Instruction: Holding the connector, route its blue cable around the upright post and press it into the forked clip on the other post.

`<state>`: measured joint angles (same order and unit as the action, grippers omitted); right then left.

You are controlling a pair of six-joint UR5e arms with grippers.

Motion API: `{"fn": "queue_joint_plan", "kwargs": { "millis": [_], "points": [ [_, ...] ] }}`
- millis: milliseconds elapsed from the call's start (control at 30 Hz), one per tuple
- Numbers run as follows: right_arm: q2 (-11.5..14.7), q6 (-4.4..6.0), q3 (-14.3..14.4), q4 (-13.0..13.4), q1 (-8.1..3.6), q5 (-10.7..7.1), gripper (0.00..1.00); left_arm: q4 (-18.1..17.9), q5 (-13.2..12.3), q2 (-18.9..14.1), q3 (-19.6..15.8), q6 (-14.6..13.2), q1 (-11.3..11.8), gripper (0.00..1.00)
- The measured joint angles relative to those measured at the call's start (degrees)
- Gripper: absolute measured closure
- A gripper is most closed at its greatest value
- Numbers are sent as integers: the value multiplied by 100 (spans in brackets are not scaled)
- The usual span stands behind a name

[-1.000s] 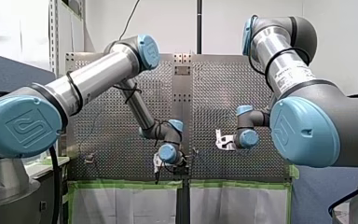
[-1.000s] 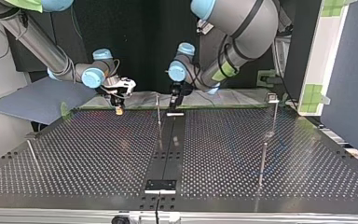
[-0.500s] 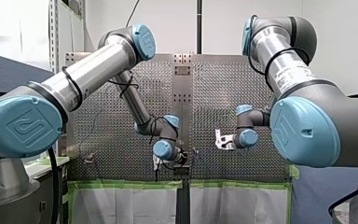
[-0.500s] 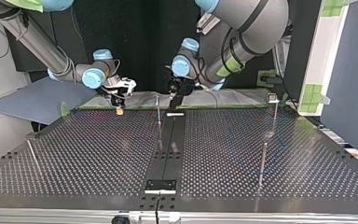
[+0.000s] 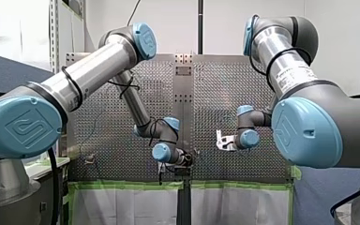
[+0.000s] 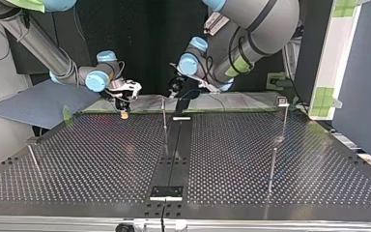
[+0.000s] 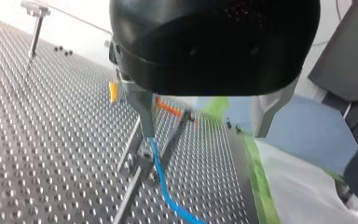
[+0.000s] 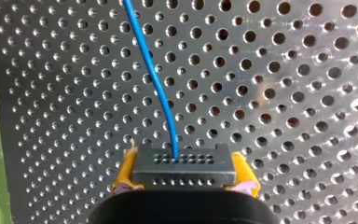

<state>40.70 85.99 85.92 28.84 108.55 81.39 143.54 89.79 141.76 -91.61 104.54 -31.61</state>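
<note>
The connector point(image 8: 184, 164), a dark block with rows of small holes, sits clamped between the yellow pads point(image 8: 127, 171) of my right gripper point(image 8: 185, 175), over the perforated table point(image 8: 284, 93). Its blue cable point(image 8: 154, 77) leaves the middle of the block and runs away ahead of the fingers in a gentle curve. In the top view this gripper hangs at the upper left of the frame, low over the table's far edge. In the left wrist view the cable runs on from the tip of one metal finger point(image 7: 142, 109) of my left gripper point(image 7: 205, 133), whose two fingers stand wide apart; I cannot tell whether that finger touches the cable. The thin upright post point(image 6: 164, 113) stands at the top view's upper centre, between the two grippers. The other post point(image 6: 284, 123), topped by a small clip point(image 6: 283, 101), is at the upper right, well apart from both
</note>
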Motion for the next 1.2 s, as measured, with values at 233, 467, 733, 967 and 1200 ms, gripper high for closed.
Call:
{"fn": "queue_joint_plan", "kwargs": {
  "millis": [233,467,733,967,1200],
  "points": [
    [-3,4,0,0,3,0,100,-87,-78,-131,-56,-4,20,0],
    [-3,7,0,0,3,0,100,-98,-64,-161,-64,-4,-5,0],
    [-3,9,-7,1,6,-5,100,-105,-56,-163,-65,8,-7,0],
    [-2,15,-8,-18,13,-17,100,-106,-57,-163,-65,21,-9,0],
    [-2,8,-9,-34,20,-18,100,-99,-62,-164,-66,22,8,0]
  ]
}}
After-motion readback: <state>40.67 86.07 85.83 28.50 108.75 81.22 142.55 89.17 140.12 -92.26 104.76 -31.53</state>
